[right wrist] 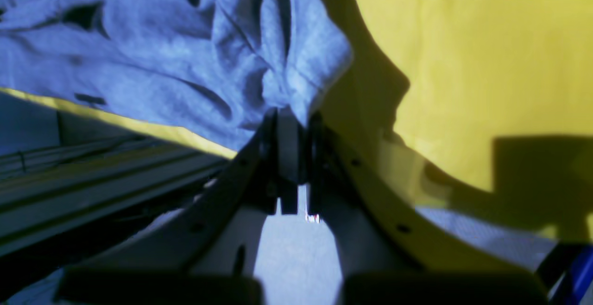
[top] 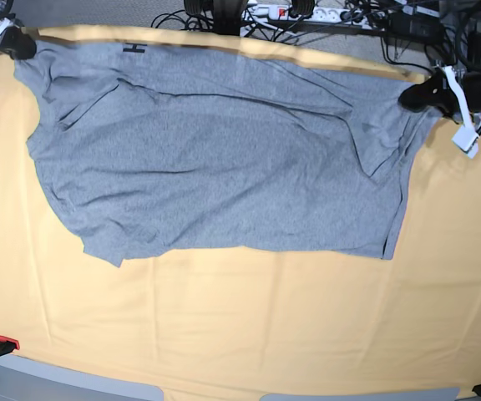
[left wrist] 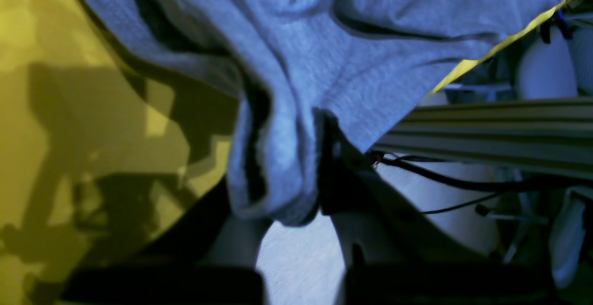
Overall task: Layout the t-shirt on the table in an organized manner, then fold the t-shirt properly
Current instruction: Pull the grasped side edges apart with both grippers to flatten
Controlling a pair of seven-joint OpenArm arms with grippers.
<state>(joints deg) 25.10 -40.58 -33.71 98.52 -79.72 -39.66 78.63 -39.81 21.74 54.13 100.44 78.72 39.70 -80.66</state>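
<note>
T-shirt [top: 215, 159] along far table [top: 249, 334] edge — near half bare

Bunched t-shirt [left wrist: 296, 64] cloth hides the left claw [left wrist: 296, 193] tips; lettering unreadably small.

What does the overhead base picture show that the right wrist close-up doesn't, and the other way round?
Only the base view shows the whole t-shirt held up, both pincers at its far corners, the left pincer among them, and cables behind the table.

Only the right wrist view shows the right pincer up close, shut on a bunched fold of fabric, and metal rails beyond the table edge.

Both show grey shirt on yellow cloth.
</note>
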